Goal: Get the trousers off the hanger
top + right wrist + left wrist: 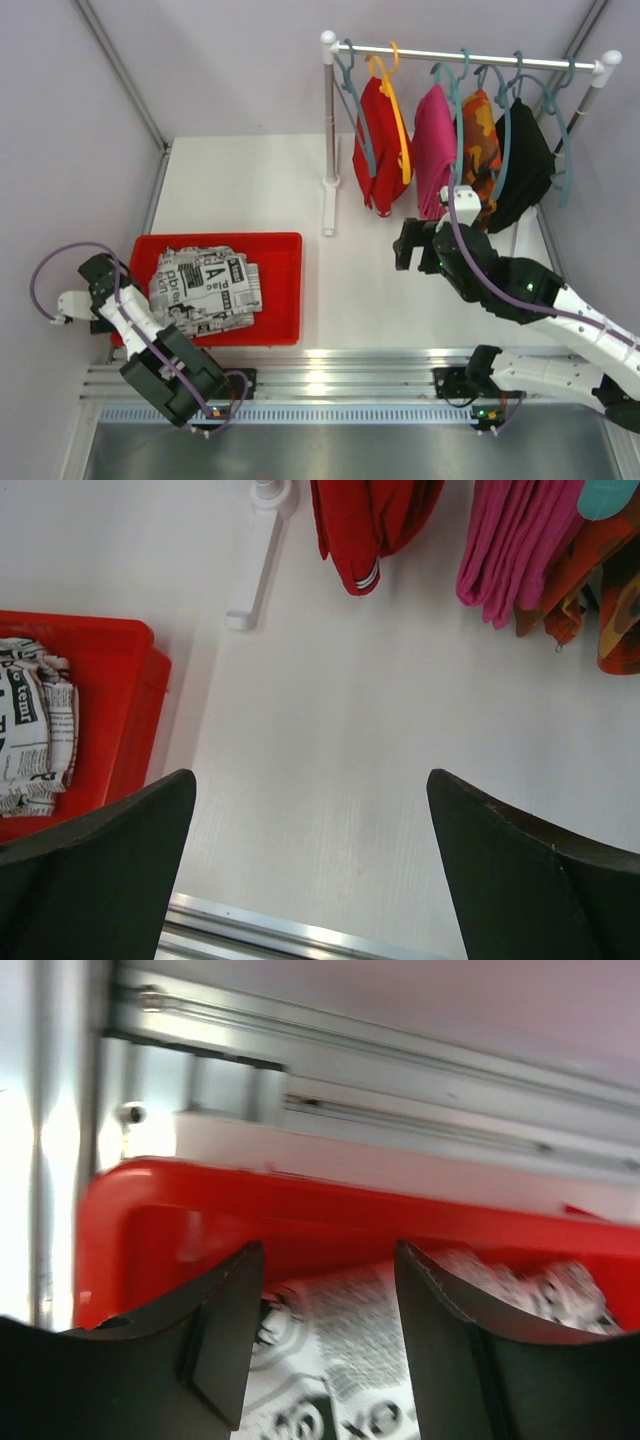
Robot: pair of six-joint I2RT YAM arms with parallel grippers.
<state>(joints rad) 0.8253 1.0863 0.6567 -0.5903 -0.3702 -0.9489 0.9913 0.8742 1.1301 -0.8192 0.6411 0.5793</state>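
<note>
Now, right gripper (310,780): jaws wide apart, empty.
Red trousers (365,520): hanging just ahead of it; look soft and light, so I'd pinch the lower hem.
Left gripper (325,1255): apart, above patterned trousers (350,1340) in tray (150,1220).

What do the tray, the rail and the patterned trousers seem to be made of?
Tray: probably plastic; glossy red, with a moulded rounded rim.
Rail: looks like metal; a shiny silver tube with white end caps.
Patterned trousers: soft matte cloth, folded and creased.
</note>
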